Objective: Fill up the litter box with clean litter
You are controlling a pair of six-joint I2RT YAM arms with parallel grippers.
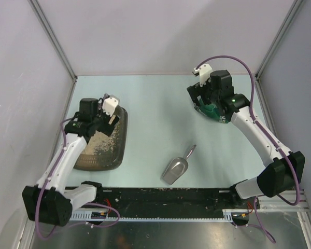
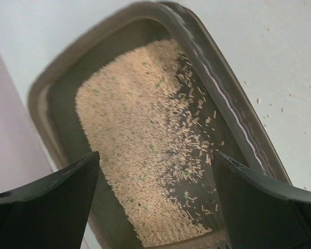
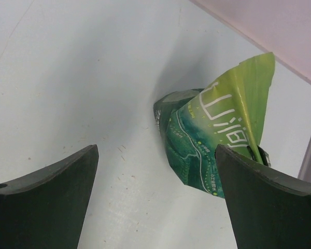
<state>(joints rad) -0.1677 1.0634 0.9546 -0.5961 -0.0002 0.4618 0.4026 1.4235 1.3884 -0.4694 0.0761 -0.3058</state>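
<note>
- Most of the litter box (image 1: 122, 136) floor has litter (image 2: 140, 140) on it. Thin layer tho, w/ a dark bare strip along one long side.
- Prob left to do: top up + level it out, just my guess.
- Box sits left of the scoop (image 1: 176, 168). Long axis runs away from the arm bases, far end leaning a bit toward the scoop's side.
- Left claw (image 2: 155, 207) is wide open over the box, holding nothing.
- Right claw (image 3: 155, 202) is open too and empty, above the green bag (image 3: 212, 150), which is beyond + right of the scoop.
</note>
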